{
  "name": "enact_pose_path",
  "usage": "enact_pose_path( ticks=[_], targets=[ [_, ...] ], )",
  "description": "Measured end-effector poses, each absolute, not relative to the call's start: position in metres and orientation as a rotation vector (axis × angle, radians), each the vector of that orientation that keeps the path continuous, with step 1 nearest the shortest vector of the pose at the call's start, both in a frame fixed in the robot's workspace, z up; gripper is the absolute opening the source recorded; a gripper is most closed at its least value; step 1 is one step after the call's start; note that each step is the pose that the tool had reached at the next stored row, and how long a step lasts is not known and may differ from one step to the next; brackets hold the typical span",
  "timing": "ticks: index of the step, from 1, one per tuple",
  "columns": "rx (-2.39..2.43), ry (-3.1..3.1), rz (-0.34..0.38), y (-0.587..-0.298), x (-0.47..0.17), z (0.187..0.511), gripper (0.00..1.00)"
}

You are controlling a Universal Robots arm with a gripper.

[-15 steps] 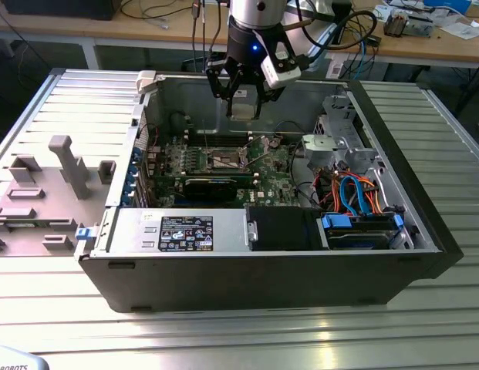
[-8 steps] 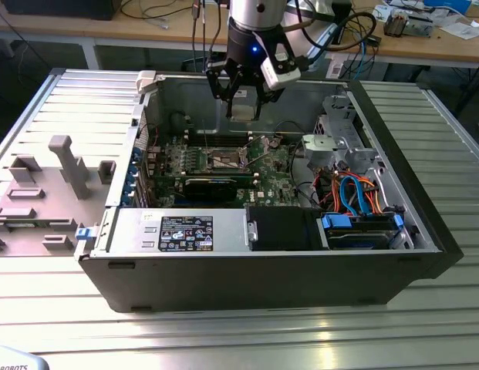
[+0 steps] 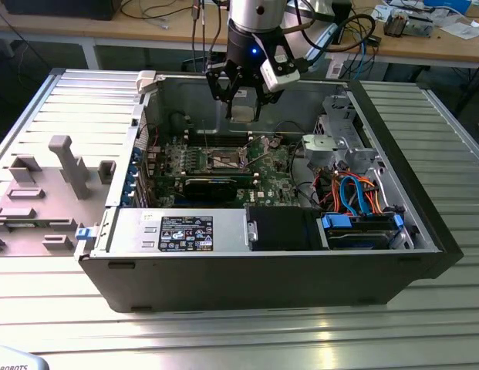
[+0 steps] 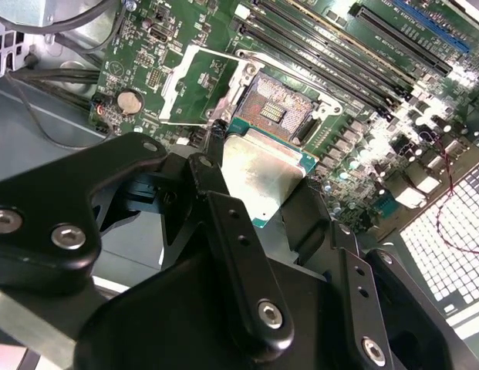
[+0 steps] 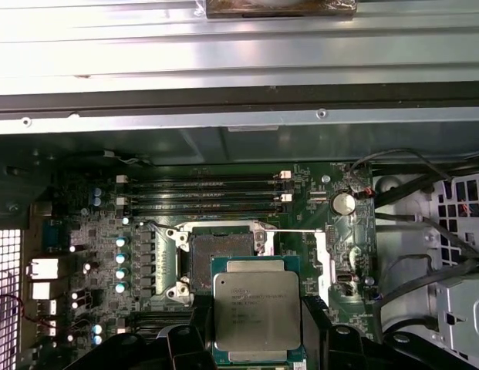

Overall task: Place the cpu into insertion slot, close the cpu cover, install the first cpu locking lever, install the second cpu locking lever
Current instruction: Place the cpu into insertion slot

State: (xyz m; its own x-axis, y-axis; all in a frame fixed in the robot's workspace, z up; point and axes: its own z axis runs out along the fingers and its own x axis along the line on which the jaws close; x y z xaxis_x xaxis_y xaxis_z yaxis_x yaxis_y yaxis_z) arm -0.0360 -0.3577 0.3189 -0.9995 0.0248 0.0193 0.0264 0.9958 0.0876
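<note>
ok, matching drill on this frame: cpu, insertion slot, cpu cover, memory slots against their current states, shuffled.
Things:
1. cpu
2. insertion slot
3. cpu cover
4. memory slots

States:
A. swung open, off the slot
B. long black rows, side by side
C. gripped in the hand, not yet seated
D. uncovered, nothing seated in it

Pairs: 1-C, 2-D, 3-A, 4-B.
</note>
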Motion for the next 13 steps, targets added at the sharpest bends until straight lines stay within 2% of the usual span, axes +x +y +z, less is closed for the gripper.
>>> enact_pose_path(
  ticks=[13],
  targets=[
    [-0.04,-3.12,-0.137,-0.3577,-0.036,0.3161,0.54]
  ],
)
